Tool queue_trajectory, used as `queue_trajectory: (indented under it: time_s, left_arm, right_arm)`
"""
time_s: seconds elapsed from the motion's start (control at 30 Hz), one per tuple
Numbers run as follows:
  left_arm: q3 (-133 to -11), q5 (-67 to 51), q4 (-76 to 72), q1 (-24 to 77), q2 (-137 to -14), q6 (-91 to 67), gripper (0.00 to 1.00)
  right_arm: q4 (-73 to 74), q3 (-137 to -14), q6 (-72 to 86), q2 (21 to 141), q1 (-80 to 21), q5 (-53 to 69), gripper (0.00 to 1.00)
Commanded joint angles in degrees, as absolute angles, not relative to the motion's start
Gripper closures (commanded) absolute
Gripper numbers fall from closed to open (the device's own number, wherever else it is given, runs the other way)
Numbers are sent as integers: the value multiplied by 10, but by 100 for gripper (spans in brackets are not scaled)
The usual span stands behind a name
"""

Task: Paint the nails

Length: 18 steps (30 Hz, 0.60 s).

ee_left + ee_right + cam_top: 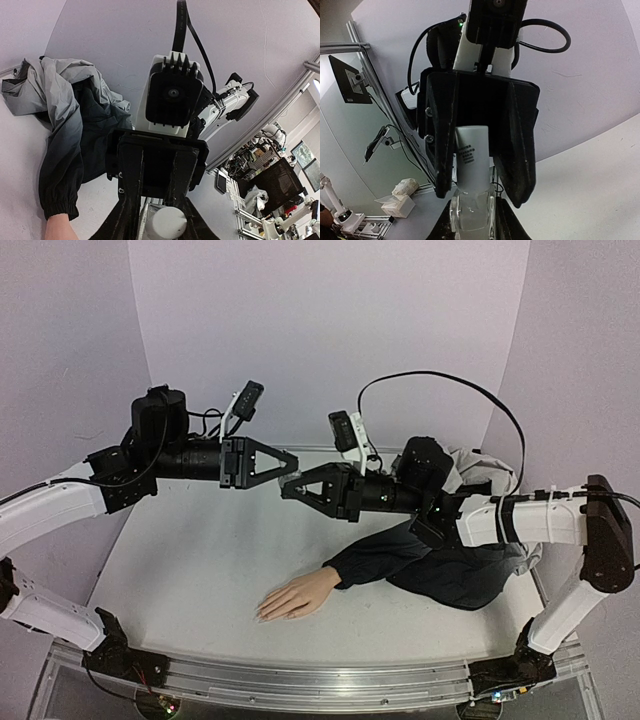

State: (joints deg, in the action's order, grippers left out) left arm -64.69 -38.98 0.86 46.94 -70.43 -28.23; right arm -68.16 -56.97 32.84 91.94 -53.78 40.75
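Tabletop point(200, 570), white and walled in pale lilac, takes up most of the room. Over it the left arm point(60, 510) reaches in from nine o'clock and the right arm point(530, 520) from three o'clock, both held level well above the surface.

At about four o'clock a grey and navy jacket point(470, 570) lies crumpled. Its dark sleeve point(385, 562) runs out towards the middle, and the mannequin hand point(297, 595) comes out of the cuff. The hand lies flat at about six o'clock, near the front edge, with its fingers pointing towards eight o'clock.

The two pincers meet tip to tip above the centre of the table, a little towards twelve o'clock and well clear of the hand. The right gripper point(289, 489) is clamped tight on a small clear bottle point(470, 215). The left gripper point(294, 466) has its fingers wide open either side of the white cap point(472, 150) that stands on the bottle. They do not pinch the cap, and there is a clear gap between it and at least one finger. The cap carries a few lines of small black print.

The nails point(264, 612) are at the hand's eight o'clock end, too small to make out one by one.
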Motion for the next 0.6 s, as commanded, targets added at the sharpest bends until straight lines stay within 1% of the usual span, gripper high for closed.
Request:
queue_trajectory:
  time_s: [0.0, 0.03, 0.13, 0.23, 0.27, 0.3, 0.37, 0.4, 0.43, 0.47, 0.53, 0.57]
  left_arm:
    - [-665, -387, -23, 468, -704, -272, 73]
    - [-665, -386, -23, 468, -703, -271, 78]
    - [-662, -372, -23, 469, -702, -269, 87]
    - [-654, -340, -18, 468, -701, -271, 99]
    - [-650, -309, -13, 468, -700, -275, 100]
    - [-646, -277, -6, 468, -701, -284, 100]
    - [-640, -210, 24, 469, -709, -310, 100]
    - [-643, -186, 44, 469, -718, -322, 100]
    - [-650, -173, 63, 469, -732, -330, 100]
    - [-658, -167, 79, 471, -743, -332, 100]
    - [-676, -157, 109, 474, -761, -334, 100]
    - [-685, -146, 125, 475, -764, -334, 100]
  right_arm:
    - [-712, -602, 311, 912, -539, 402, 100]
    - [-700, -604, 303, 910, -538, 395, 100]
    - [-636, -612, 261, 901, -539, 352, 100]
    - [-558, -619, 212, 889, -540, 258, 100]
    - [-528, -621, 193, 882, -547, 196, 100]
    - [-491, -623, 163, 875, -573, 64, 100]
    - [-444, -636, 93, 889, -649, -302, 100]
    - [-433, -651, 70, 914, -673, -462, 100]
    - [-428, -667, 53, 940, -688, -566, 100]
    - [-426, -684, 25, 963, -696, -645, 100]
    - [-424, -724, -17, 996, -711, -643, 100]
    - [-424, -735, -37, 1006, -714, -603, 100]
